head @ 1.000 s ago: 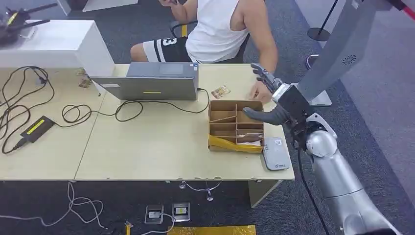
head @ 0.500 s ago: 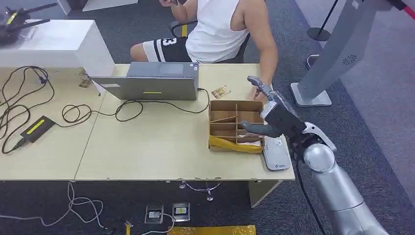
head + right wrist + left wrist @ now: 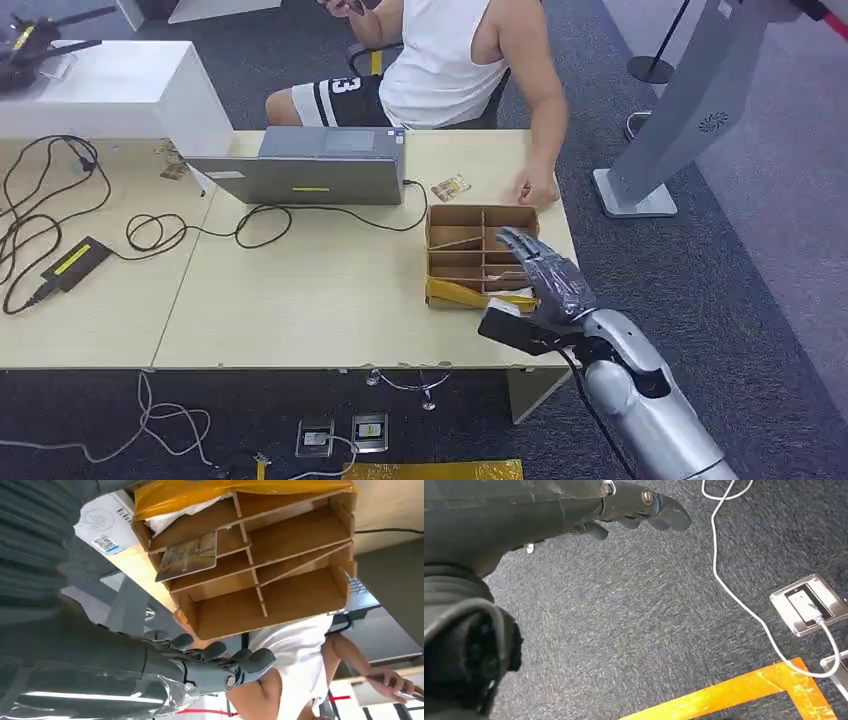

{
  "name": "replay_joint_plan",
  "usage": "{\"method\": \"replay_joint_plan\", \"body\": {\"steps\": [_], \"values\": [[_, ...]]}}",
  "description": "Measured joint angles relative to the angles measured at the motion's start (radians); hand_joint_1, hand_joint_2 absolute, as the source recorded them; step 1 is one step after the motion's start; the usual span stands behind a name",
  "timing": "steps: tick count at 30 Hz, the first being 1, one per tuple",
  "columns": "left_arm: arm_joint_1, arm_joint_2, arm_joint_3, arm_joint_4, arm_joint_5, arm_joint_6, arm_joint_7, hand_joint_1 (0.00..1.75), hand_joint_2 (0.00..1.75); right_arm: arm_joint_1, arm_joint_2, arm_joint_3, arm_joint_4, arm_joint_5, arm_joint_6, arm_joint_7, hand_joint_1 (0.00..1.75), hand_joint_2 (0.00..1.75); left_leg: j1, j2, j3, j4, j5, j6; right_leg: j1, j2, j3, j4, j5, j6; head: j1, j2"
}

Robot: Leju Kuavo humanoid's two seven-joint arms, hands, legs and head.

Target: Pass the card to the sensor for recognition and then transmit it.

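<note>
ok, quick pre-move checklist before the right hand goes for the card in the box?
1. Right hand empty, fingers apart: ok.
2. Card visible in a slot of the cardboard divider box: ok.
3. Hand above the box's near right corner, not yet in the slot: ok.
4. Sensor pad beside the box, partly hidden by the hand: cannot tell if unobstructed.
5. Person's hand resting on the table near the box's far corner: not ok.
6. Left hand hanging over the floor: ok.

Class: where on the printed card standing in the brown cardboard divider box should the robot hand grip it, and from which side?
Pinch the printed card by its overhanging edge, from the open top of the cardboard box: it stands tilted, and the partition walls block its other sides.
</note>
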Motion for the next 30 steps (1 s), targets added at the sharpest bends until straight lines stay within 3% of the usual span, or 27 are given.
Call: {"method": "replay_joint_plan", "body": {"steps": [12,30], "values": [[-0.025,-0.004,0.0,-0.001,-0.038,-0.03,0.018,0.0,0.0,-0.052,-0.002,-0.001,0.128,0.155,-0.144,-0.007,0.0,1.75,0.0,0.0,0.0,0.0,0.0,0.0,0.0,0.0,0.0,0.0,0.0,0.0,0.0,0.0],[-0.043,-0.01,0.0,-0.002,-0.055,-0.043,0.032,0.0,0.0,-0.136,0.021,0.001,0.31,0.216,-0.198,-0.038,0.0,1.75,0.0,0.0,0.0,0.0,0.0,0.0,0.0,0.0,0.0,0.0,0.0,0.0,0.0,0.0]]}}
